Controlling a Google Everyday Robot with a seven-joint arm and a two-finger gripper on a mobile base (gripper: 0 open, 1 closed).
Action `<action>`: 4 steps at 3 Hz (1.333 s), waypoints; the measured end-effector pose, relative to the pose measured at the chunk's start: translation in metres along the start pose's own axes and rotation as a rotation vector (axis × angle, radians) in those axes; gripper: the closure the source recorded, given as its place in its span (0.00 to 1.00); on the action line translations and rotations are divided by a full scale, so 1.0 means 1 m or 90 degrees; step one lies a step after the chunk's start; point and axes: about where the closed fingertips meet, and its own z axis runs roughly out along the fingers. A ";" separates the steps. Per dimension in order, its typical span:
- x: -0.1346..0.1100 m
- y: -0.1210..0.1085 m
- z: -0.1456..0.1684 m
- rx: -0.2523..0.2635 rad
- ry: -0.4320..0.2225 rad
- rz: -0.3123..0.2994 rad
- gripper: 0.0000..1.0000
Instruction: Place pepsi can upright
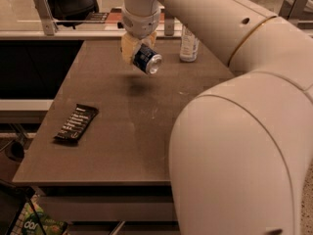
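The pepsi can is a small blue can with a silver end facing the camera. It is tilted on its side and held in the air above the brown table, with its shadow on the tabletop below. My gripper hangs from the white arm at the top centre and is shut on the can, its tan fingers around the can's far end.
A clear plastic bottle with a white label stands at the table's far edge, right of the can. A dark snack bar wrapper lies near the table's left edge. My large white arm fills the right side of the view.
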 end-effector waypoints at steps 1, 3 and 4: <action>0.000 -0.012 -0.031 0.013 -0.064 -0.014 1.00; -0.019 -0.021 -0.074 0.010 -0.244 -0.067 1.00; -0.023 -0.021 -0.078 -0.014 -0.318 -0.093 1.00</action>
